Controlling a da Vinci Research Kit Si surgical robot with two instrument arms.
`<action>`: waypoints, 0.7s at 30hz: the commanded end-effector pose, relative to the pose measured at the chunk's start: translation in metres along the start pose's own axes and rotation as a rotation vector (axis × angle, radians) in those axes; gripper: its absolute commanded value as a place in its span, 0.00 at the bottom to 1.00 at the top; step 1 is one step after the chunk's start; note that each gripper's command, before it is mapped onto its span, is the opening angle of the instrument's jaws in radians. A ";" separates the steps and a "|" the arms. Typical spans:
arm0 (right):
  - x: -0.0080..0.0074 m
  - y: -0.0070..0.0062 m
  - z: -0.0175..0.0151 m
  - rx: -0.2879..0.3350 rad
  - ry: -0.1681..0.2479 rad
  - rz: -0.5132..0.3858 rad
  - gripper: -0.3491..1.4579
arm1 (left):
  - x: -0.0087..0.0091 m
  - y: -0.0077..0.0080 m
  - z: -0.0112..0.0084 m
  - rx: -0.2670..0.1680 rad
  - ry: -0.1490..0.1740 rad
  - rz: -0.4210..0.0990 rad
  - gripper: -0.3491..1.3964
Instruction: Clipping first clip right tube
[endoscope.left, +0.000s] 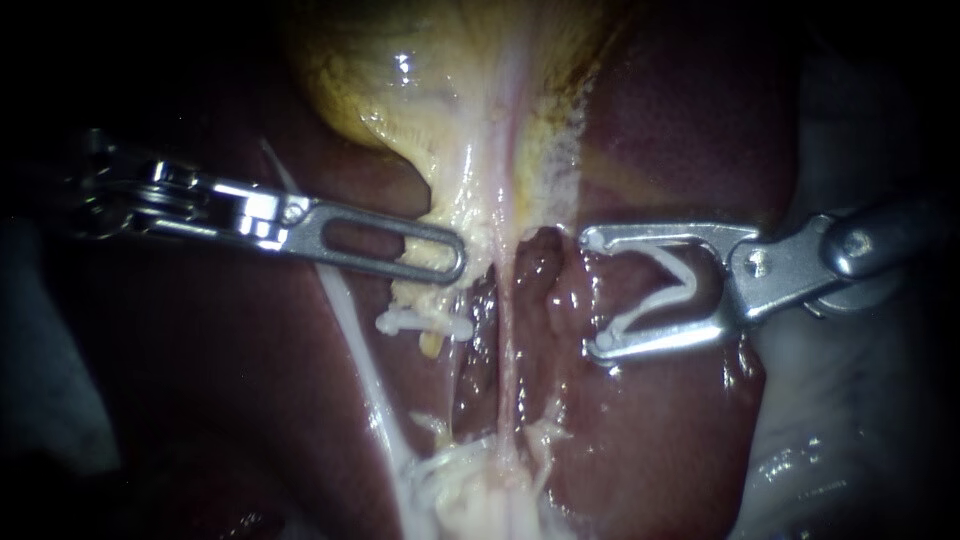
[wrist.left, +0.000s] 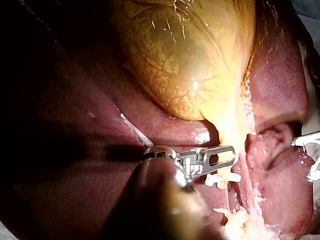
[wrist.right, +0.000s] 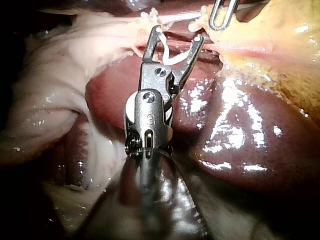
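Right instrument (endoscope.left: 595, 292): steel jaws spread wide, gripping an open white V-shaped plastic clip (endoscope.left: 668, 290), near the pale pink right tube (endoscope.left: 506, 340) but apart from it. Left instrument (endoscope.left: 457, 256): slotted jaws together, tip against the yellowish gallbladder (endoscope.left: 440, 100) neck. Closed white clip (endoscope.left: 425, 322) lies beside that tube.

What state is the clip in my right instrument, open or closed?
Open. The white clip spreads in a V, held from both sides by the wide-apart jaws of the right instrument.
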 end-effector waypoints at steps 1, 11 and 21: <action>0.0000 0.0000 0.0000 0.000 0.000 0.000 0.47 | 0.0000 0.0000 -0.0001 0.000 0.000 0.000 0.00; 0.0000 0.0000 0.0000 0.000 0.000 0.000 0.47 | -0.0015 -0.0034 -0.0047 0.004 0.005 -0.020 0.00; -0.0001 0.0000 0.0004 -0.002 -0.001 -0.001 0.47 | -0.0008 -0.0070 -0.0075 0.006 -0.016 -0.019 0.00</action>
